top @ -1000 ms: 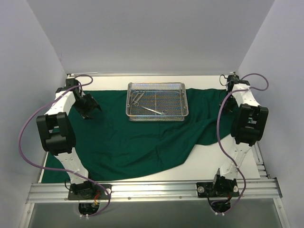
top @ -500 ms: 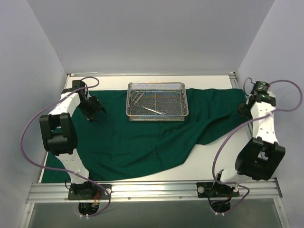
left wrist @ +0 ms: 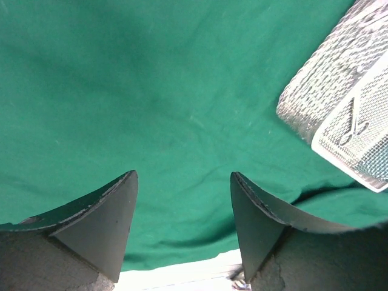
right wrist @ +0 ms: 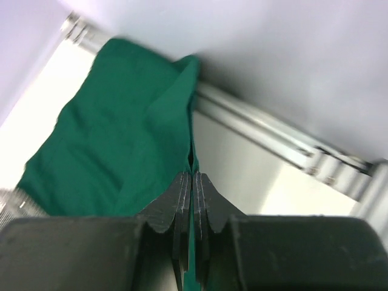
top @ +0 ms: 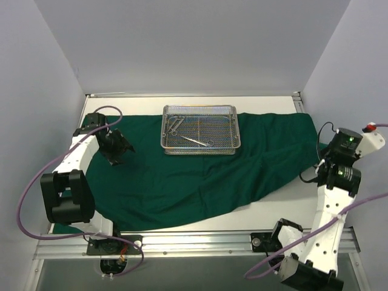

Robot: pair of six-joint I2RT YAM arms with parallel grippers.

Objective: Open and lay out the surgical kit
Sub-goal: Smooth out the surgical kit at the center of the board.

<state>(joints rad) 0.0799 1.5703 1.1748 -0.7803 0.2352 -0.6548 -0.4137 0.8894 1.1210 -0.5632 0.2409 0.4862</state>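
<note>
The dark green drape (top: pixel 182 176) lies spread over the table. The silver wire-mesh tray (top: pixel 200 128) stands on its far middle, with slim steel instruments (top: pixel 195 140) inside. My left gripper (top: pixel 119 149) is open and empty just above the drape's left part. In the left wrist view its jaws (left wrist: pixel 183 182) stand wide apart over the cloth (left wrist: pixel 151 91), with the tray (left wrist: pixel 345 103) at the upper right. My right gripper (top: pixel 312 176) is at the drape's right edge. In the right wrist view it (right wrist: pixel 193 176) is shut on a fold of the drape (right wrist: pixel 121 139).
White walls close in the table on the left, back and right. An aluminium rail (top: pixel 194 242) runs along the near edge with both arm bases on it. Bare white table (top: pixel 285 206) shows at the near right. Purple cables loop beside both arms.
My right arm swung from the far right corner toward the near right, pulling the drape's right edge outward and flatter. My left arm shifted slightly lower, still open.
</note>
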